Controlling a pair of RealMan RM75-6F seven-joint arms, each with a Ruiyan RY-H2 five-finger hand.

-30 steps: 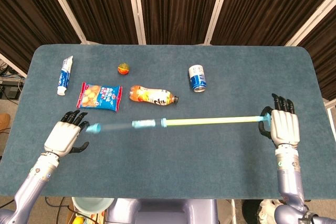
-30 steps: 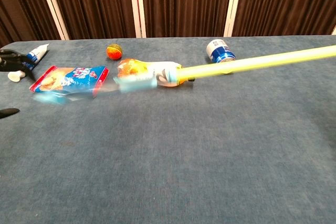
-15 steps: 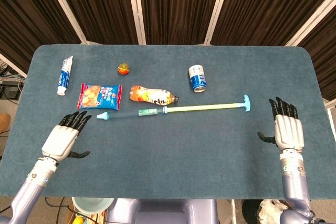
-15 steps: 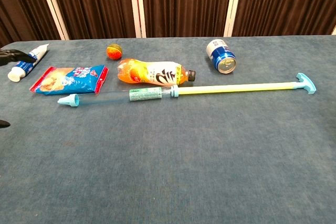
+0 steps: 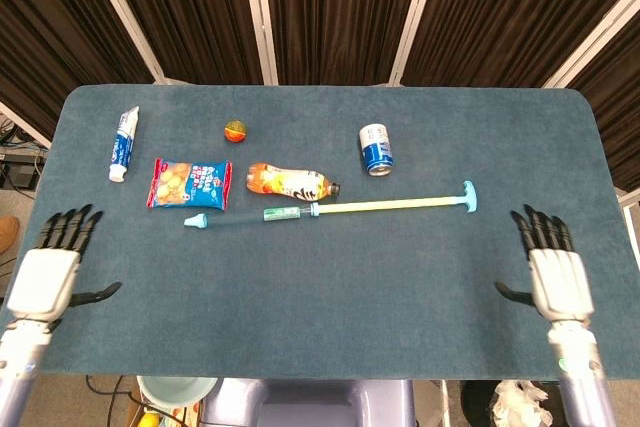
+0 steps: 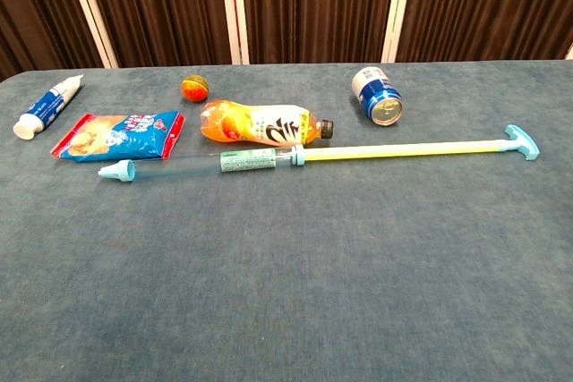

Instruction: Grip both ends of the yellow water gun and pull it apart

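Observation:
The yellow water gun (image 5: 385, 206) (image 6: 394, 149) lies stretched out long on the blue table, its yellow rod drawn out of the clear barrel. Its blue nozzle tip (image 5: 195, 221) (image 6: 117, 170) points left and its blue T-handle (image 5: 468, 195) (image 6: 521, 142) sits at the right. My left hand (image 5: 48, 272) hovers open at the table's left front edge, well away from the nozzle. At the right front edge my right hand (image 5: 553, 273) is open too, apart from the handle. The chest view shows neither hand.
Behind the gun lie an orange drink bottle (image 5: 288, 182) (image 6: 260, 123), a snack bag (image 5: 189, 183) (image 6: 119, 134), a small orange ball (image 5: 236, 131) (image 6: 195, 88), a blue can (image 5: 376, 148) (image 6: 380, 94) on its side, and a toothpaste tube (image 5: 122, 143) (image 6: 47, 105) at far left.
One second ago both hands held the gun's ends aloft. They let go; the gun now lies still on the table, and both hands have drawn back outward toward the front edge.

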